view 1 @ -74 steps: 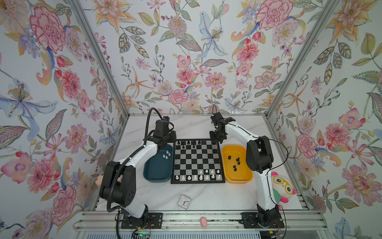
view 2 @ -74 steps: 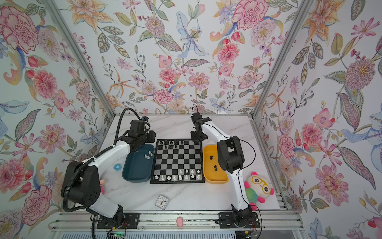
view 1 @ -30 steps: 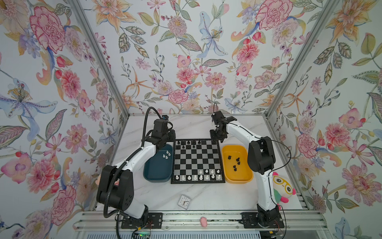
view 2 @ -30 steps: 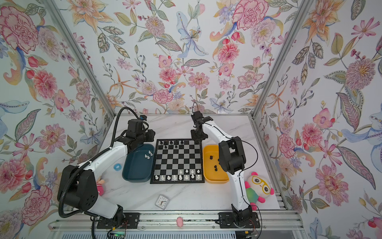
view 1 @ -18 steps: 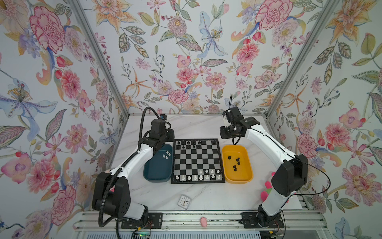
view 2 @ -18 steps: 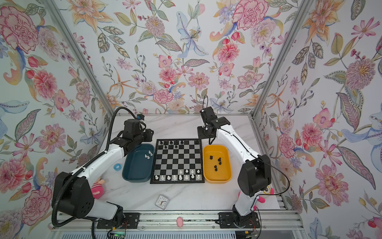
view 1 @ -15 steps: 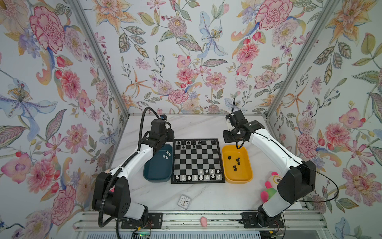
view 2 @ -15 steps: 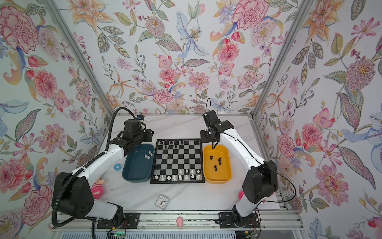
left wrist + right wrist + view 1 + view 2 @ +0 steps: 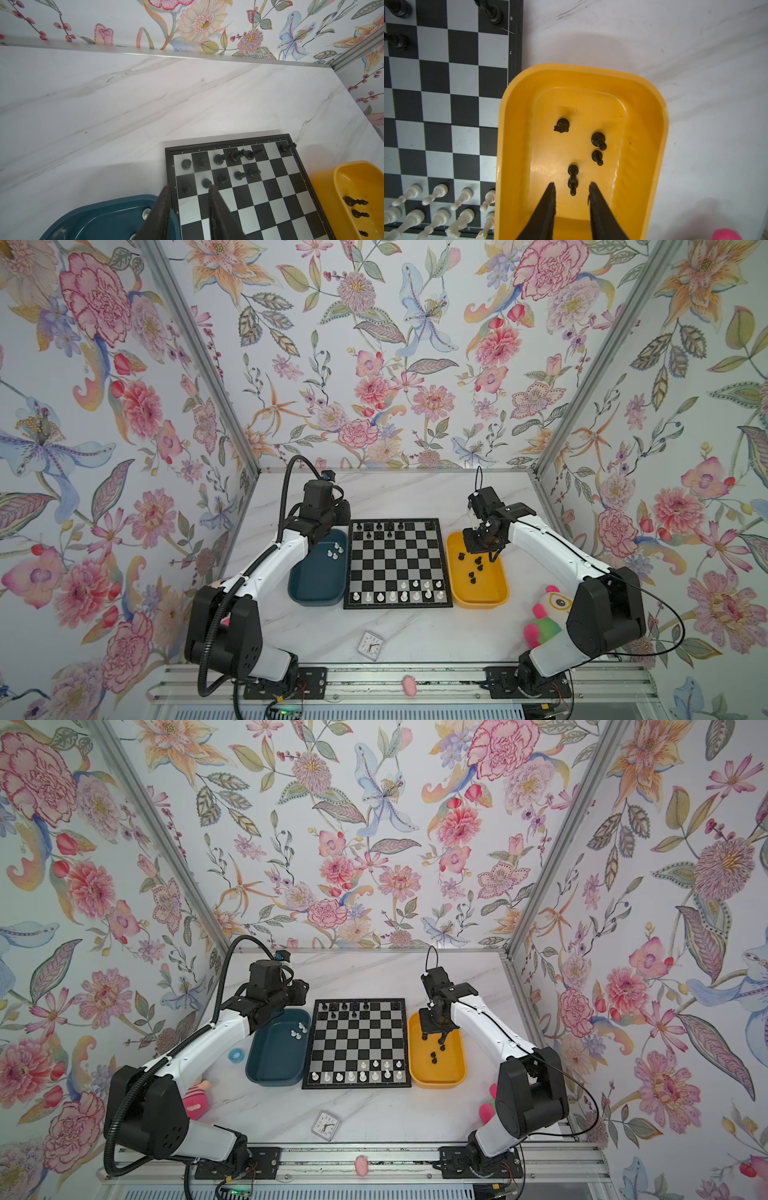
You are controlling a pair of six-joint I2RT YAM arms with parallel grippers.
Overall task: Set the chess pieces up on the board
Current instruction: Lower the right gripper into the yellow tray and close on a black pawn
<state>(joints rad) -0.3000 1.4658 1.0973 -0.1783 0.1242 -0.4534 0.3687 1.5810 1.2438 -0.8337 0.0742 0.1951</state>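
Observation:
The board (image 9: 397,606) (image 9: 356,1085) lies in the middle of the table. Several black chess pieces (image 9: 220,159) stand on its two far rows and several white ones (image 9: 403,595) on its two near rows. My left gripper (image 9: 189,187) hangs open and empty above the board's far left corner, beside the teal tray (image 9: 318,593), which holds white pieces (image 9: 336,549). Over the yellow tray (image 9: 643,128) my right gripper (image 9: 572,185) (image 9: 433,1038) is open. A standing black pawn (image 9: 572,187) shows between its tips, untouched. Other black pieces (image 9: 599,140) stand nearby.
A small white clock (image 9: 370,645) lies in front of the board. A plush toy (image 9: 544,618) sits by the right arm's base, a blue ring (image 9: 236,1055) and a pink toy (image 9: 195,1096) left of the teal tray. Flowered walls close three sides.
My right arm has swung from the board's far right corner out to the right and come down over the yellow tray. The left arm has hardly moved.

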